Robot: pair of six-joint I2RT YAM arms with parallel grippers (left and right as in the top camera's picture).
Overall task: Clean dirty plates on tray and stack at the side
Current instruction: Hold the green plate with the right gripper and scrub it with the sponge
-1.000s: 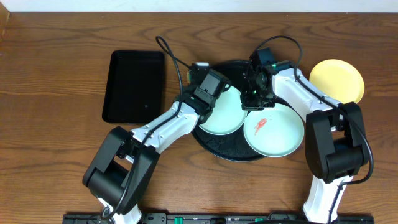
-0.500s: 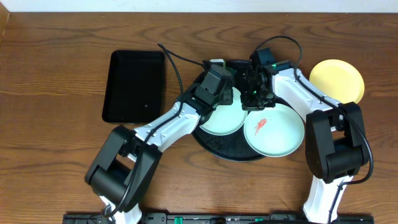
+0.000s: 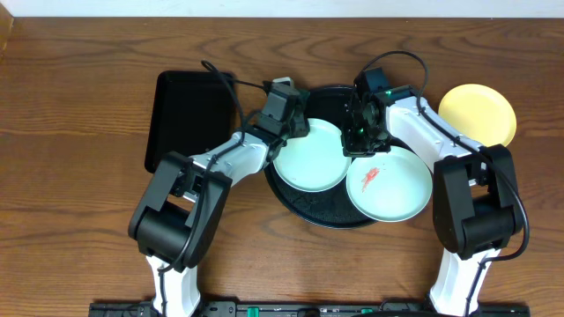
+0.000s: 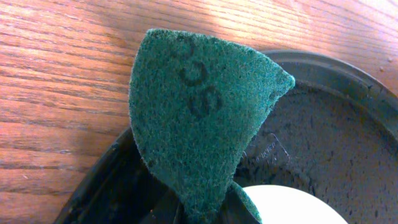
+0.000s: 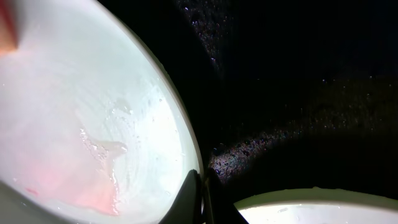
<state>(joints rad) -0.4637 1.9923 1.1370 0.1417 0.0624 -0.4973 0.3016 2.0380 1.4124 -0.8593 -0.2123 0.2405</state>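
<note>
The round black tray point(image 3: 333, 208) holds two mint-green plates. The left plate point(image 3: 310, 158) looks clean. The right plate point(image 3: 392, 187) has a red smear. My right gripper point(image 3: 361, 134) is shut on the far rim of the smeared plate point(image 5: 81, 124), with the fingers point(image 5: 189, 199) pinched on its edge. My left gripper point(image 3: 284, 113) is shut on a green scouring pad point(image 4: 199, 112) over the tray's far left rim point(image 4: 323, 74). The clean plate's edge point(image 4: 286, 208) shows just below the pad. The yellow plate point(image 3: 477, 113) lies on the wood at the right.
A rectangular black tray point(image 3: 189, 121) lies on the table left of the round tray. Cables loop above both wrists. Brown wood tabletop point(image 3: 79, 176) surrounds everything.
My left gripper with the pad has moved slightly toward the far side of the tray. My right gripper and both plates have stayed put.
</note>
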